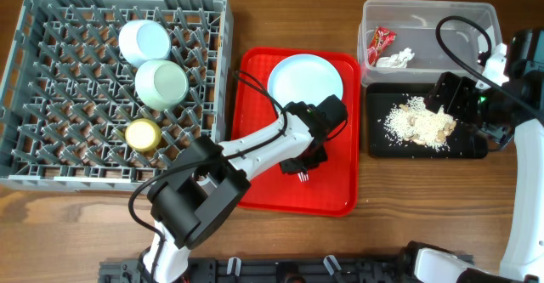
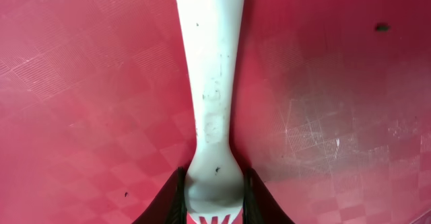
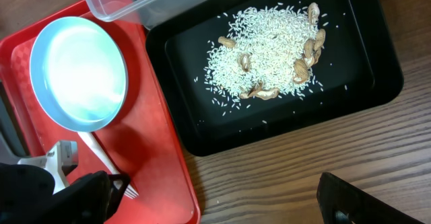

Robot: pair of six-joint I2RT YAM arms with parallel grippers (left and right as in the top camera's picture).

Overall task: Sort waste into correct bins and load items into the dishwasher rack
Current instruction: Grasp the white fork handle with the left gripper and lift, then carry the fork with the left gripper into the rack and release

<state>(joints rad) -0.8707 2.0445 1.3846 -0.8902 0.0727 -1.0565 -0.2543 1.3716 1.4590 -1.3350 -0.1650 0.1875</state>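
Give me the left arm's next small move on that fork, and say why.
Probably a short lift straight up. The left gripper has its jaws snug against both sides of the white fork near the tines, yet the fork lies flat on the red tray. Raising it clear of the tray seems wise before carrying it over to the dishwasher rack.

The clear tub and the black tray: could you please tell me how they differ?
The clear tub is see-through and deep; the black tray is opaque and shallow. The clear tub holds a red wrapper and white tissue; the black tray holds rice scraps. Both are rectangular.
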